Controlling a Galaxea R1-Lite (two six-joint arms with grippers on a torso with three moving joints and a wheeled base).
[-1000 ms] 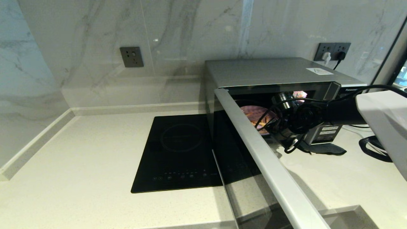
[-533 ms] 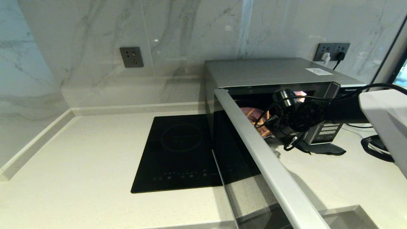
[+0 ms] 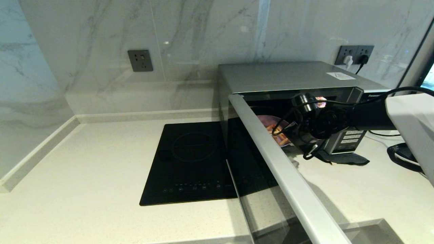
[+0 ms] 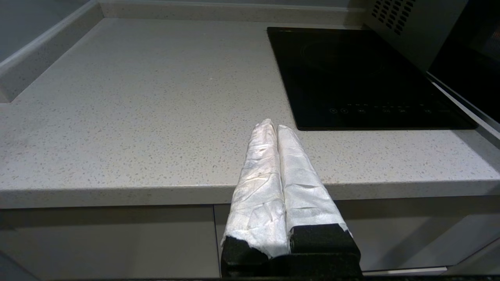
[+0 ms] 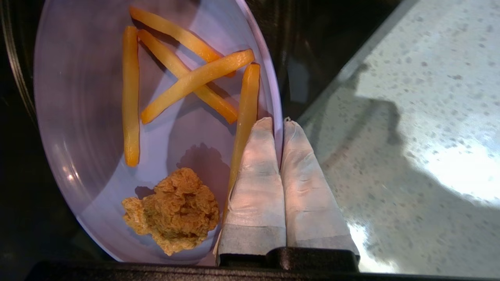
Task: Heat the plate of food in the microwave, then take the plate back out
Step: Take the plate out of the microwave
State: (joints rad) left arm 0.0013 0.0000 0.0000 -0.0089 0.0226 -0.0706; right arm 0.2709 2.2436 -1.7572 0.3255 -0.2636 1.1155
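The silver microwave [image 3: 291,76] stands at the back right with its door [image 3: 288,176] swung wide open toward me. At its mouth the lilac plate of food [image 3: 271,123] holds several golden fries [image 5: 187,78] and a crumbly breaded piece [image 5: 174,208]. My right gripper [image 5: 278,123] is shut on the plate [image 5: 78,97], its rim pinched between the two white-wrapped fingers. In the head view the right arm's wrist [image 3: 322,122] covers the gripper. My left gripper [image 4: 272,125] is shut and empty, parked over the counter's front edge.
A flat black induction hob [image 3: 190,162] lies left of the microwave. The open door juts out over the speckled counter [image 3: 84,176]. Black cables [image 3: 401,157] and a dark mat [image 3: 346,158] lie to the microwave's right. Wall sockets [image 3: 354,54] sit behind.
My right gripper has closed on the plate's rim. The wrist has lifted slightly and the plate has shifted toward the microwave's opening. The left arm has not moved.
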